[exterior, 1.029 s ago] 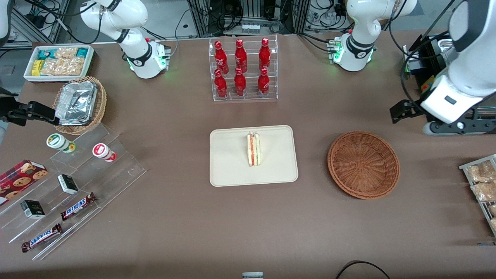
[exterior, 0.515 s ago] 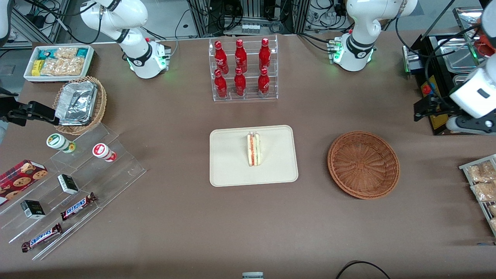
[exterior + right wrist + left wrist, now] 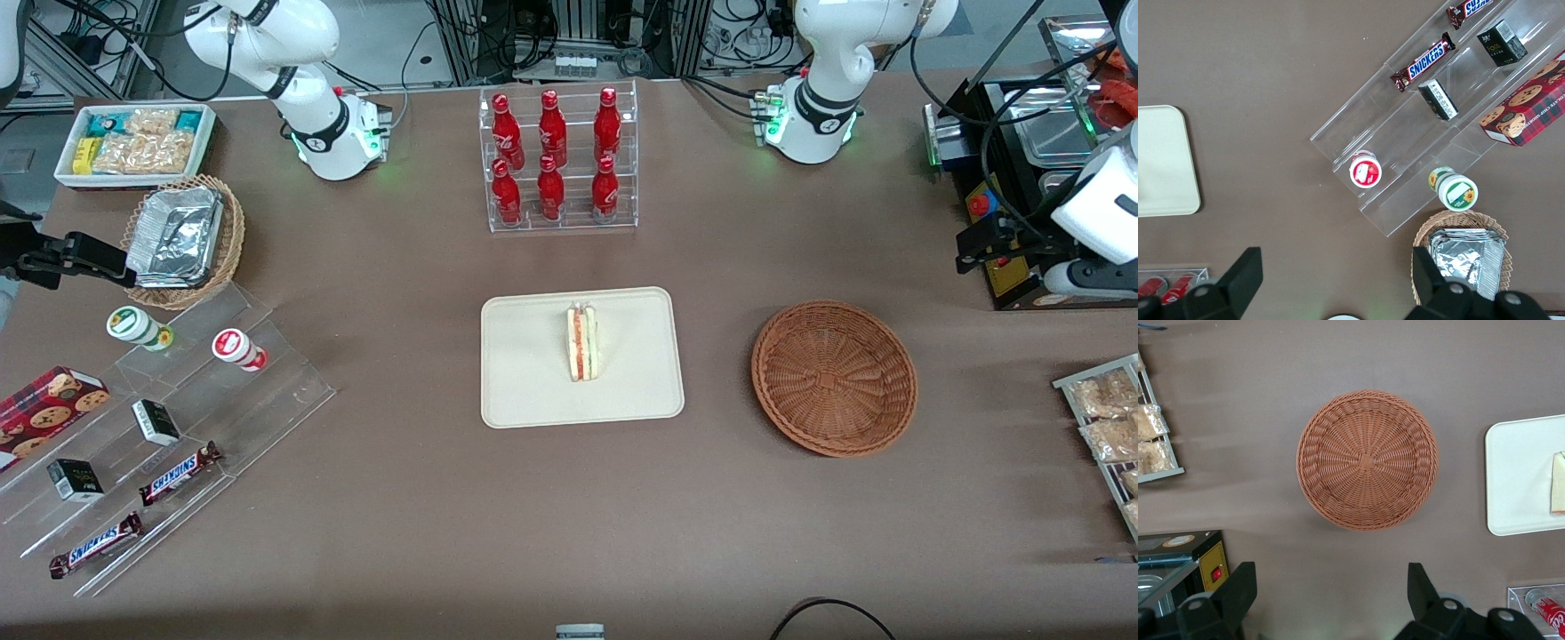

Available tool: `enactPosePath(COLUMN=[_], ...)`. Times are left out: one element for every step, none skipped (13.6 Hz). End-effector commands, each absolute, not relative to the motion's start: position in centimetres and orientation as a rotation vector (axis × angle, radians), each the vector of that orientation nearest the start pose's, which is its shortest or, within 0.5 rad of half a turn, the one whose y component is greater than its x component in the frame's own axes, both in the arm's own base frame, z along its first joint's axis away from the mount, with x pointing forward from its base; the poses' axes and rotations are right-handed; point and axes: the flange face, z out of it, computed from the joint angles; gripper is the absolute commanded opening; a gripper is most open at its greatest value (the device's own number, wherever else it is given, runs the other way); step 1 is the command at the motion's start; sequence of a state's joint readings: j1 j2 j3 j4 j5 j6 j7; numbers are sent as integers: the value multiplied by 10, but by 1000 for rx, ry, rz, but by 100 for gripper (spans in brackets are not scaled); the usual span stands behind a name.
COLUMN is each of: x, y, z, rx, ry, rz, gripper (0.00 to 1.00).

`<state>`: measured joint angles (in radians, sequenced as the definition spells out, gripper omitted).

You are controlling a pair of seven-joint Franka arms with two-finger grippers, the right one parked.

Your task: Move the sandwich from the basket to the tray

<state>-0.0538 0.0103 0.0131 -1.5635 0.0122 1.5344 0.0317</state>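
The sandwich (image 3: 582, 342) stands on its edge on the cream tray (image 3: 533, 391), near the tray's middle, its red, orange and green filling facing up; the tray holds nothing else. The round reddish-brown basket (image 3: 834, 378) sits on the brown table (image 3: 569, 516) toward the working arm's end, well apart from the tray, and holds nothing; the left wrist view looks straight down into its bare woven bottom. The acrylic rack (image 3: 558, 160), farther from the front camera than the tray, holds six red bottles in two rows. The pincer (image 3: 1331, 593) hangs open and grips nothing, its two black fingers (image 3: 1238, 590) spread wide; it is raised at the working arm's end of the table, off to the side of the basket. Against the frame of a second ago, the left arm has drawn back toward the table's edge and shows smaller in the front view; sandwich, tray and basket lie as they did.
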Motion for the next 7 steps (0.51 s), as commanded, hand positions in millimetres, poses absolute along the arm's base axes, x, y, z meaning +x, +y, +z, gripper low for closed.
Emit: enactPosePath(x=[535,535,536,539,540,540,540], y=[-19,-16,-12,-14,-17,-18,-16], z=[624,626,626,628,631,631,632], rx=[-3126,-3127,-3131,-3132,-3133,-3138,-3140], ry=[77,67,60,60,65,48,24], rz=[43,36,34,26,22,22,24], gripper=[100,100,100,100,100,100,100])
